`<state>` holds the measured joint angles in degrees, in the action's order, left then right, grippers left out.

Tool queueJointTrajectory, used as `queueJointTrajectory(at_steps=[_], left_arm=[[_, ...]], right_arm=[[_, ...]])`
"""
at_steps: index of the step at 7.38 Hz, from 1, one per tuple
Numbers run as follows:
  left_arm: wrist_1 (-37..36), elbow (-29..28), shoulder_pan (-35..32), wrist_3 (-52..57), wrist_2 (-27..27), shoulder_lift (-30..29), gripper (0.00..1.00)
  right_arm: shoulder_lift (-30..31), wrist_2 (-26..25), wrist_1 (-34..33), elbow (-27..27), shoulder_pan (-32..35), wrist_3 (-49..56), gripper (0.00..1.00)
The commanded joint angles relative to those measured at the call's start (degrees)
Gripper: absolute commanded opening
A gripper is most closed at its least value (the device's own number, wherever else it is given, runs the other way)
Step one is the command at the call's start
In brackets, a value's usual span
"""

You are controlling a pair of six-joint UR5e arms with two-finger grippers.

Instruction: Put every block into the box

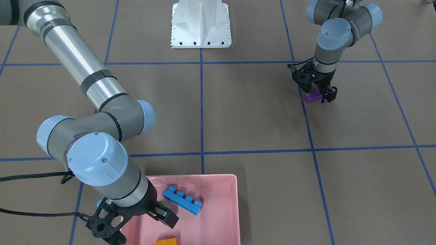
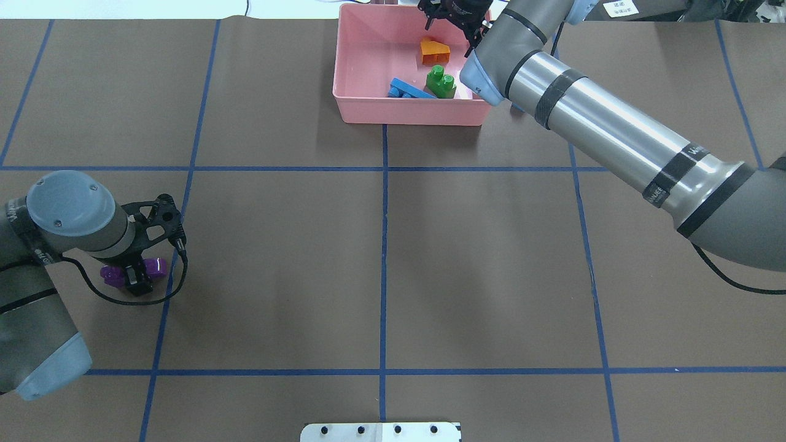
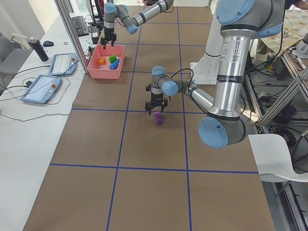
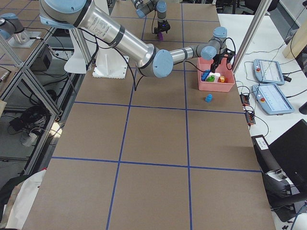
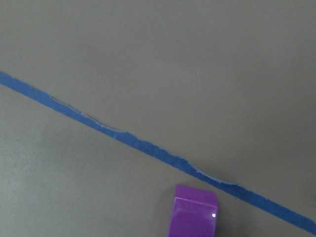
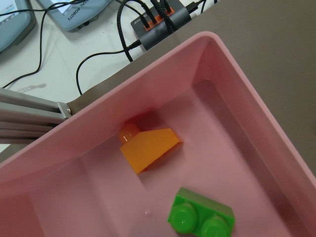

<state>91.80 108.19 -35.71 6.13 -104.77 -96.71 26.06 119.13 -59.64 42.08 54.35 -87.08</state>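
The pink box [image 2: 411,115] stands at the far middle of the table. It holds the long blue block [image 2: 408,90], the green block [image 2: 441,81] and the orange block [image 2: 434,51]. My right gripper [image 2: 453,23] hangs open and empty over the box's far right corner. The right wrist view shows the orange block [image 6: 149,148] and the green block [image 6: 201,216] below. The tiny blue block [image 4: 208,98] stands on the table just outside the box, by my right arm. The purple block [image 2: 153,268] lies on the table at the near left. My left gripper [image 2: 136,270] is open and straddles it.
The white base plate [image 1: 201,30] stands at the robot's side of the table. Blue tape lines [image 5: 123,138] cross the brown table. A cable hub [image 6: 163,19] and tablets [image 4: 271,98] lie just beyond the box's far edge.
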Motion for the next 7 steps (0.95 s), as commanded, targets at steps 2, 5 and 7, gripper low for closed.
queueJointTrajectory(at_steps=[2, 5, 7], left_arm=[[-0.57, -1.76, 0.03, -0.42, -0.09, 0.46, 0.59], [-4.86, 2.35, -0.32, -7.50, -2.96, -0.41, 0.00], [-10.83, 5.28, -5.48, -12.86, -6.23, -7.48, 0.00]], right_arm=[[1.89, 3.20, -0.74, 1.16, 4.78, 2.77, 1.00], [8.54, 6.73, -0.65, 2.99, 8.58, 11.48, 1.00], [11.99, 2.29, -0.13, 3.80, 5.26, 12.20, 1.00]])
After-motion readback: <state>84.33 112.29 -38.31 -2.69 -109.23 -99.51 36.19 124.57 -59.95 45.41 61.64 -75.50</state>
